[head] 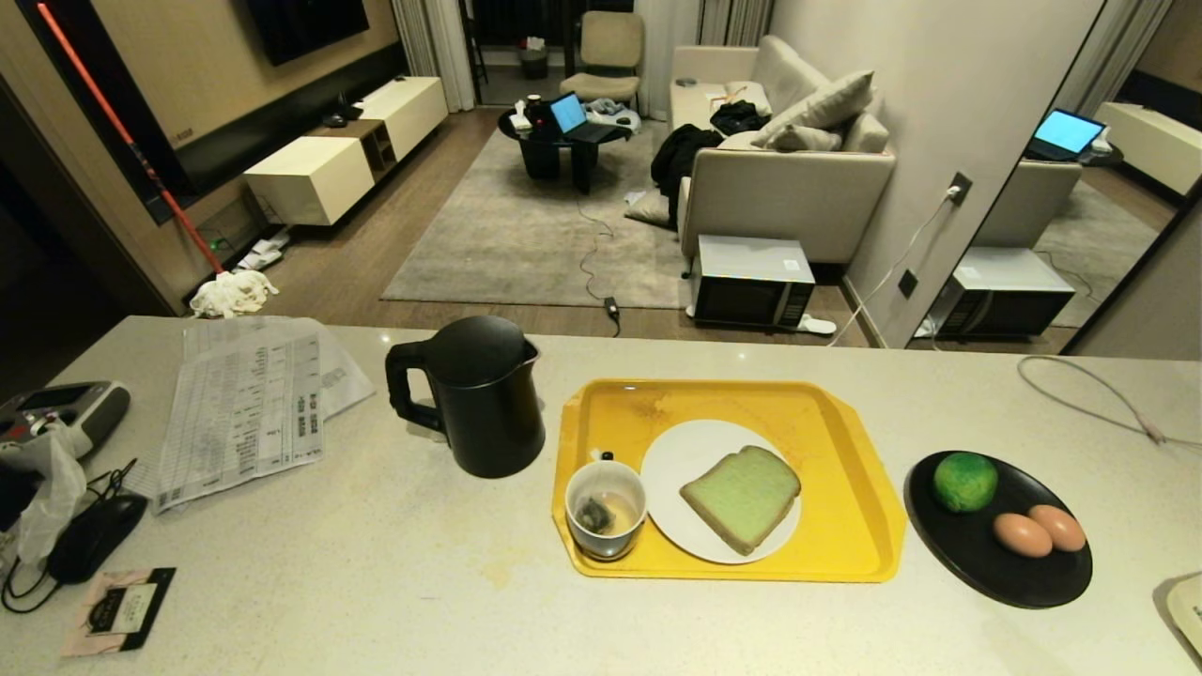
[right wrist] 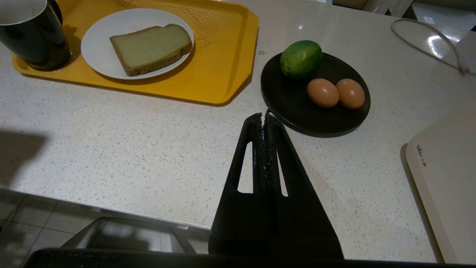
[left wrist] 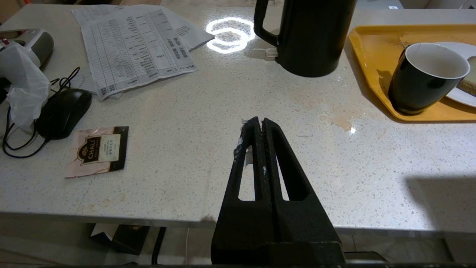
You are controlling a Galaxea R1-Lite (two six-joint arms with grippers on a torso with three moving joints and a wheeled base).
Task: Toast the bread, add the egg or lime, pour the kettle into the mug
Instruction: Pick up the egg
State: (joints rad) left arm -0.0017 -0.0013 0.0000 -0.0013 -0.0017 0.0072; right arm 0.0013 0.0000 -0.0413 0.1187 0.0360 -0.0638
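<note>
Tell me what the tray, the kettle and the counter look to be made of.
Tray: likely moulded plastic, bright yellow, with a fine textured floor and rounded raised rim. Kettle: matte black body, which could be coated metal or plastic; it shows hardly any reflection. Counter: pale speckled stone or composite, polished, since it mirrors the ring lights.

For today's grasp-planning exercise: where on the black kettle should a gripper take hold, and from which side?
Grip the loop handle of the kettle. It sticks out on the robot's left, away from the yellow tray, so coming from the left looks best.
</note>
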